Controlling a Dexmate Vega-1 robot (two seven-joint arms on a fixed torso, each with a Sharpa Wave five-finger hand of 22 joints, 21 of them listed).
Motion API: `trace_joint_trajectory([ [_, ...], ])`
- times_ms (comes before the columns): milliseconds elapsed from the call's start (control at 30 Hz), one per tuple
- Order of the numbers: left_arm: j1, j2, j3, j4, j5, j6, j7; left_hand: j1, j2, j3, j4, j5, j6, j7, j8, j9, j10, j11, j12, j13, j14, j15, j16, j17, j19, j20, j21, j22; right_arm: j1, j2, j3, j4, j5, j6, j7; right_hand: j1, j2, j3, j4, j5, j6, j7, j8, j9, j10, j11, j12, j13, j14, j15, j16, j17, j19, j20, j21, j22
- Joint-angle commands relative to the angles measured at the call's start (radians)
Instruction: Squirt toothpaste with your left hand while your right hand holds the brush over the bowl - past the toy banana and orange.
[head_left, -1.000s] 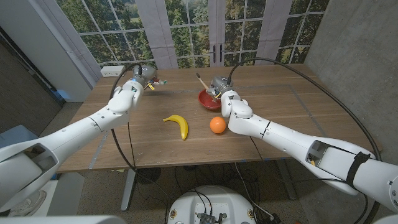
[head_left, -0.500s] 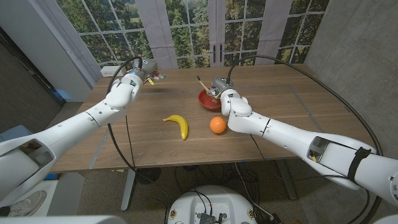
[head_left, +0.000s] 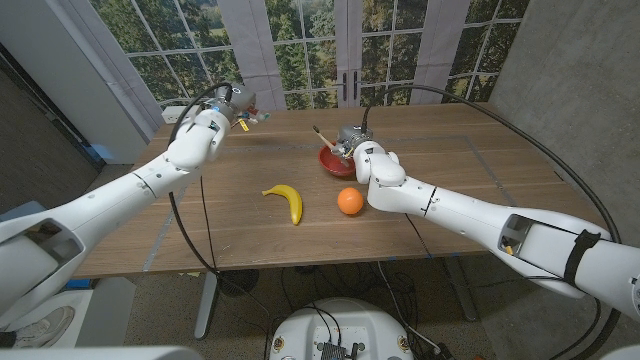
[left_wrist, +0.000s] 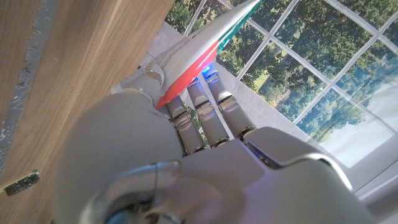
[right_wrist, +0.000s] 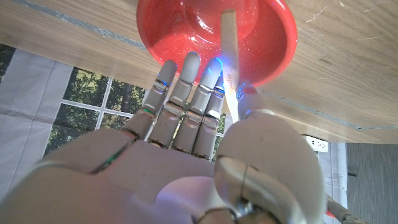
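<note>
The red bowl (head_left: 330, 161) stands at the far middle of the table. My right hand (head_left: 353, 139) is just behind it and grips the wooden brush (head_left: 322, 133), which slants over the bowl. In the right wrist view the brush handle (right_wrist: 229, 51) crosses the bowl (right_wrist: 186, 34) above my right hand (right_wrist: 186, 149). My left hand (head_left: 231, 104) is raised at the table's far left and holds the toothpaste tube (head_left: 256, 120), well apart from the bowl. In the left wrist view the white, red and green tube (left_wrist: 200, 45) juts past my left hand (left_wrist: 186, 149).
A toy banana (head_left: 287, 199) and an orange (head_left: 349, 201) lie side by side in front of the bowl. A white power strip (head_left: 176, 115) sits at the table's far left corner (head_left: 165, 135). Black cables (head_left: 440, 100) arc over the right side.
My left hand with the tube has risen and drifted a little toward the far edge. The right hand has barely shifted behind the bowl.
</note>
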Motion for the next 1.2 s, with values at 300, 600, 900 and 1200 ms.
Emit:
trace_joint_trajectory([
  [300,-0.029,0.006,-0.019,-0.043,0.124,-0.079,-0.048,0.012,0.005,-0.007,0.001,0.005,0.009,-0.006,-0.004,0.003,0.015,0.001,-0.01,0.006,0.012,-0.122,-0.005,0.005,-0.01,-0.113,0.012,0.004,0.029,-0.015,-0.03,-0.036,-0.058,0.011,0.106,0.022,0.03,0.054,0.026,0.006,0.017,-0.012,0.005,0.004,0.025,-0.034,-0.006,0.003,0.011,-0.098,-0.005,0.009,0.0,-0.079,0.011,-0.001],
  [600,-0.042,0.008,-0.025,-0.062,0.175,-0.117,-0.063,0.014,0.007,-0.009,0.001,0.006,0.01,-0.012,-0.006,0.003,0.017,0.0,-0.012,0.007,0.013,-0.122,-0.006,0.006,-0.015,-0.116,0.015,0.004,0.042,-0.014,-0.036,-0.037,-0.082,0.027,0.153,0.021,0.03,0.055,0.026,0.006,0.019,-0.012,0.004,0.003,0.027,-0.033,-0.007,0.004,0.013,-0.098,-0.008,0.013,0.0,-0.079,0.016,-0.001],
  [900,-0.067,0.004,-0.025,-0.071,0.212,-0.176,-0.089,0.016,0.008,-0.011,0.001,0.006,0.009,-0.013,-0.01,0.004,0.017,0.0,-0.016,0.008,0.011,-0.122,-0.008,0.006,-0.02,-0.118,0.017,0.005,0.061,-0.007,-0.044,-0.036,-0.115,0.031,0.204,0.021,0.03,0.056,0.025,0.005,0.018,-0.01,0.003,0.003,0.028,-0.033,-0.009,0.004,0.016,-0.098,-0.01,0.017,-0.001,-0.078,0.019,-0.001],
  [1200,-0.105,0.008,-0.018,-0.08,0.236,-0.267,-0.118,0.017,0.007,-0.015,0.001,0.006,0.01,-0.017,-0.012,0.004,0.016,0.0,-0.019,0.008,0.009,-0.122,-0.01,0.006,-0.023,-0.119,0.02,0.006,0.073,-0.003,-0.044,-0.038,-0.146,0.043,0.238,0.022,0.029,0.057,0.023,0.004,0.018,-0.009,0.002,0.004,0.029,-0.032,-0.009,0.008,0.02,-0.098,-0.009,0.022,-0.001,-0.078,0.024,-0.002],
])
